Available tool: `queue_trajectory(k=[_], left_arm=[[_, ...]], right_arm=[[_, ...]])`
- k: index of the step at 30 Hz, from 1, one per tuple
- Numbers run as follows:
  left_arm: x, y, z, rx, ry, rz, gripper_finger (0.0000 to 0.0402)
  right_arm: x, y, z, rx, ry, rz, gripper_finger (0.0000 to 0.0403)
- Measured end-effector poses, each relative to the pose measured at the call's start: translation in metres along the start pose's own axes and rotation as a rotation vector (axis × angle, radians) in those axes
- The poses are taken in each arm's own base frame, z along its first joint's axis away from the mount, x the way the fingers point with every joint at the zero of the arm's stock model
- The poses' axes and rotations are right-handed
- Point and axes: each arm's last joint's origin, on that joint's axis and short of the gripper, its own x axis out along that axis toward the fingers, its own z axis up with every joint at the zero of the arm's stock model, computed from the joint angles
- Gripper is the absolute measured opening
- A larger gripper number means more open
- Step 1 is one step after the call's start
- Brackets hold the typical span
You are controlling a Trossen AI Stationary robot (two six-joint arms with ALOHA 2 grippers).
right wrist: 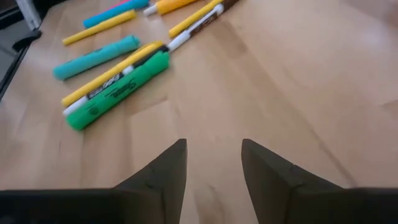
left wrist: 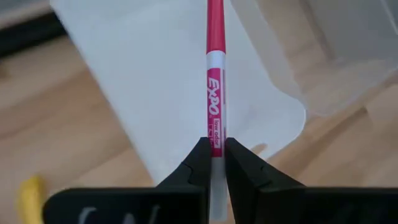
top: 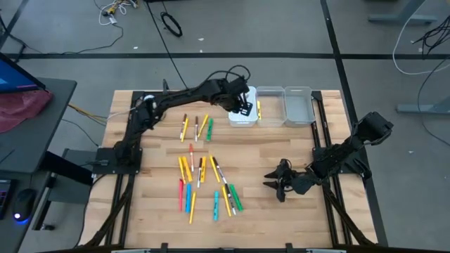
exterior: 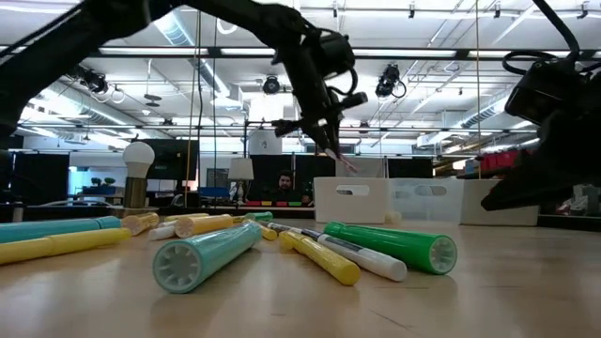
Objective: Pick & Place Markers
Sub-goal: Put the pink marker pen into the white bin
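Loose markers (top: 200, 176) are lying mid-table. The left gripper (top: 244, 107) is hovering over the white bin (top: 241, 121), its fingers pinching a pink marker (left wrist: 215, 81); probably best lowering before letting go. The right gripper (top: 278, 184) is waiting near the table's right side, fingers parted and empty.

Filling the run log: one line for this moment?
left tool: shut on pink marker, over white bin | right tool: open, waiting above table | other markers: on table, but one yellow in middle clear bin

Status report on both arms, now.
Left gripper shut on pink marker, over white bin. Right gripper open, empty, low over table. Nothing in the way.
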Motion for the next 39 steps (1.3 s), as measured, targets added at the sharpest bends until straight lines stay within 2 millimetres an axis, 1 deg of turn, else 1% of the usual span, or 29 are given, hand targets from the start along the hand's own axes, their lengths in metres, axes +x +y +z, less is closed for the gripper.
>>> queue_trajectory(k=[3,6,15,18,29,33,39], left_arm=[[0.021,0.003,0.001,-0.015,0.029,-0.001,0.0033],[0.036,0.005,0.001,-0.037,0.037,0.006,0.0033],[0.06,0.008,0.005,-0.056,-0.028,0.021,0.0041],[0.069,0.009,0.004,-0.03,-0.036,0.024,0.0042],[0.071,0.011,0.004,-0.02,-0.085,0.075,0.0043],[0.08,0.011,-0.002,-0.01,-0.076,0.107,0.0044],[0.079,0.009,-0.001,-0.012,-0.088,0.103,0.0046]], right_arm=[[0.0,0.0,0.001,0.002,-0.017,-0.008,0.0155],[0.0,0.001,0.001,-0.001,-0.02,-0.005,0.0155],[0.0,0.001,0.001,-0.006,-0.02,-0.003,0.0155],[0.0,0.001,0.001,-0.003,-0.019,-0.002,0.0155],[0.0,0.001,0.001,-0.004,-0.019,-0.002,0.0155],[0.0,0.001,0.001,-0.004,-0.019,-0.002,0.0155],[0.0,0.001,0.001,-0.005,-0.02,-0.002,0.0155]])
